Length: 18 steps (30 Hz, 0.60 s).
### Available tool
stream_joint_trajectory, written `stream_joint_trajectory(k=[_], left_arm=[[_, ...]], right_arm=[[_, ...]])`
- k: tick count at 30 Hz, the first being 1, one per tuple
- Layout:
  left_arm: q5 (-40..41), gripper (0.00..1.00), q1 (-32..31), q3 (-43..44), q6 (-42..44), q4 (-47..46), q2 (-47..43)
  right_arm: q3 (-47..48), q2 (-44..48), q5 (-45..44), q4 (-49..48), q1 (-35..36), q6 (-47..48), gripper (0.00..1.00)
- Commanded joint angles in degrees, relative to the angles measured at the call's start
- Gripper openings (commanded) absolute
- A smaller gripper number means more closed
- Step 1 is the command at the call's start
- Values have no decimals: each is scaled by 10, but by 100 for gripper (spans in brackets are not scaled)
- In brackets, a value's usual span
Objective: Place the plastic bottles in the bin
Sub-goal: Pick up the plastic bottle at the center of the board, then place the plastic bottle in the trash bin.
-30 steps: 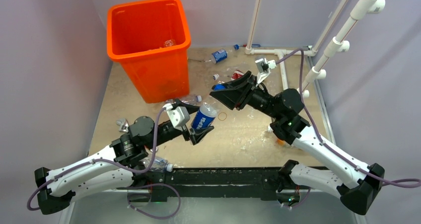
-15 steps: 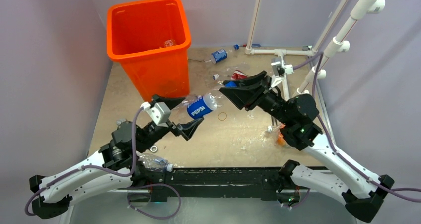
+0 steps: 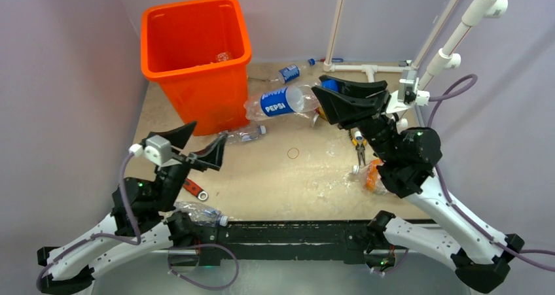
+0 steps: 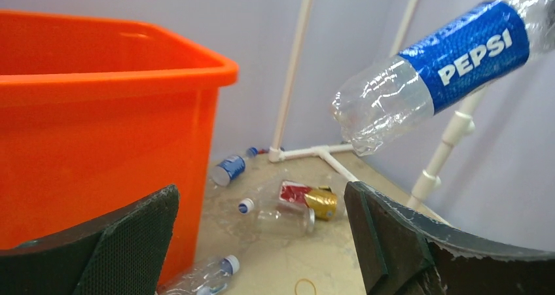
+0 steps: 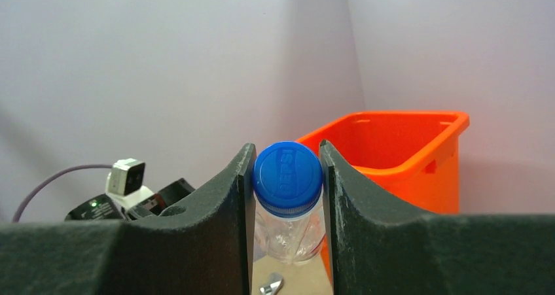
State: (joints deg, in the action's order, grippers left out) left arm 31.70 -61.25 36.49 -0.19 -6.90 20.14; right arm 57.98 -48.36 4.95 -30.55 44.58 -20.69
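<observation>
My right gripper (image 3: pixel 325 93) is shut on the blue cap (image 5: pixel 287 171) of a clear Pepsi bottle (image 3: pixel 278 102). It holds the bottle in the air, lying roughly level, just right of the orange bin (image 3: pixel 196 36). The bottle also shows at the upper right of the left wrist view (image 4: pixel 445 59). My left gripper (image 3: pixel 199 143) is open and empty, raised near the bin's front right corner. A bottle (image 3: pixel 243 134) lies at the bin's foot. Another Pepsi bottle (image 3: pixel 288 72) lies at the back. A crushed bottle (image 3: pixel 199 212) lies at the near edge.
A clear bottle (image 4: pixel 281 216) and a red-and-gold crushed can (image 4: pixel 314 200) lie mid-table. A red-handled wrench (image 3: pixel 192 187) lies near the left arm. Yellow-handled pliers (image 3: pixel 358 148), an orange-tinted piece (image 3: pixel 373 176) and a rubber band (image 3: pixel 293 153) lie on the table. White pipe framing (image 3: pixel 366 69) stands at the back right.
My left gripper has let go of the Pepsi bottle and drawn back to the left. My right gripper, holding its cap, has carried it up, back and a little to the right.
</observation>
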Motion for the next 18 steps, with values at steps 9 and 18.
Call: stream_joint_trajectory(k=[9,18], left_arm=[[135,94,6,-9,34,-39,-59],[152,94,14,-11,44,-43,-77]], right_arm=[[123,-195,-58,-206,1,14,0],[287,-388,-59,-254,5,3,0]])
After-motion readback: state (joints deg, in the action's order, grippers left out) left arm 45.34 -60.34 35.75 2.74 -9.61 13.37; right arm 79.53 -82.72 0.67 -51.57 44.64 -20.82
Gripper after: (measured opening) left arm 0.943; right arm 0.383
